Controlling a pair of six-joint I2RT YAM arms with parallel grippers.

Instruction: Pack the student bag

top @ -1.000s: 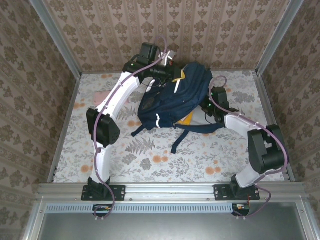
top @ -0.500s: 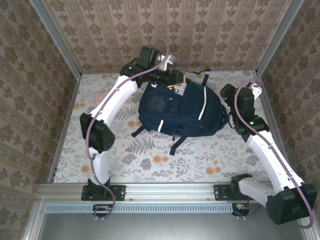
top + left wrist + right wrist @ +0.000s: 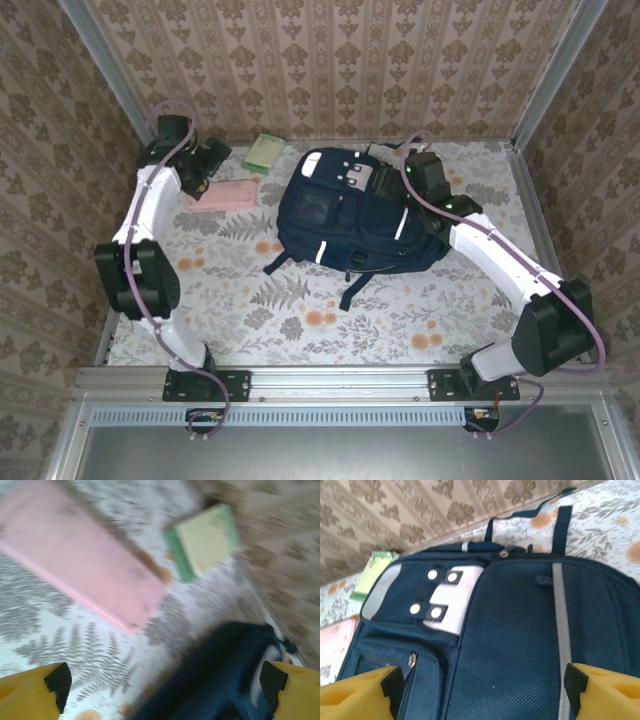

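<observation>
– Left fingers point(image 3: 56, 681) have let go of the student bag point(image 3: 360, 215) and swung to the frame's upper left, now spread wide above the pink book point(image 3: 222, 196).
– And the bag?
– Flat on the desk point(image 3: 300, 320), upper middle. Right fingers point(image 3: 392, 685) hover wide over it, holding nothing. Books probably go in next.

No lettering, brand mark or number can be read anywhere. The student bag point(image 3: 520, 645) shows plain navy fabric, grey stripes and pale patches with round studs, none of them bearing words. The pink book point(image 3: 80, 555) and the green book point(image 3: 202, 540) on the counter point(image 3: 60, 630) are blurred, and their covers are illegible.
</observation>
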